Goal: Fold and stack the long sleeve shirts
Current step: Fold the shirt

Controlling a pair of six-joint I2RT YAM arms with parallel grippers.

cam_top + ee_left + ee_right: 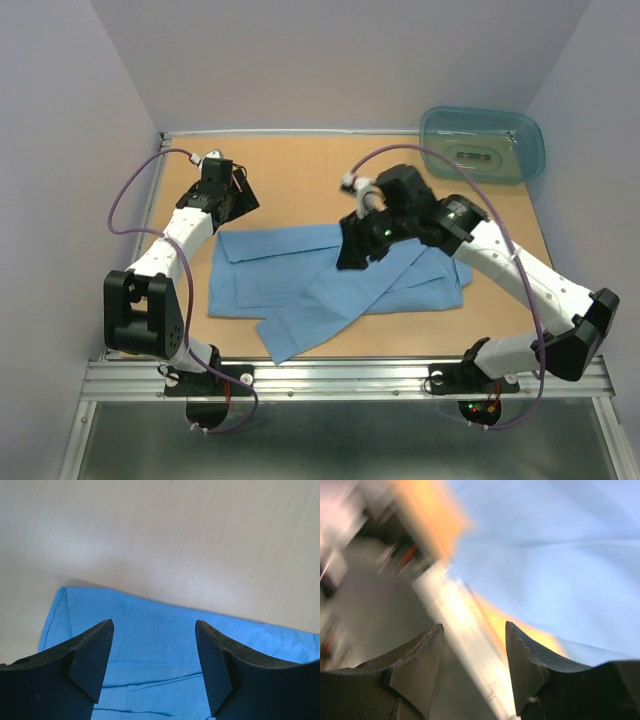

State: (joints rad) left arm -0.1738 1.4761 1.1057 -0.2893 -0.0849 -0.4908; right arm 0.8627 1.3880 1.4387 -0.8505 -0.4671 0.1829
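Note:
A light blue long sleeve shirt (290, 275) lies partly folded on the wooden table, with a sleeve (320, 315) running diagonally to the front edge. My left gripper (232, 205) is open and empty, just above the shirt's far left corner; its wrist view shows the blue cloth (155, 650) between its fingers (92, 657). My right gripper (352, 255) is open and empty above the shirt's middle. Its wrist view is blurred, showing pale blue cloth (560, 565) and the table's front rail.
A translucent teal plastic tub (482, 143) stands at the far right corner of the table (300, 180). The metal rail (340, 375) runs along the front edge. Bare wood lies behind the shirt.

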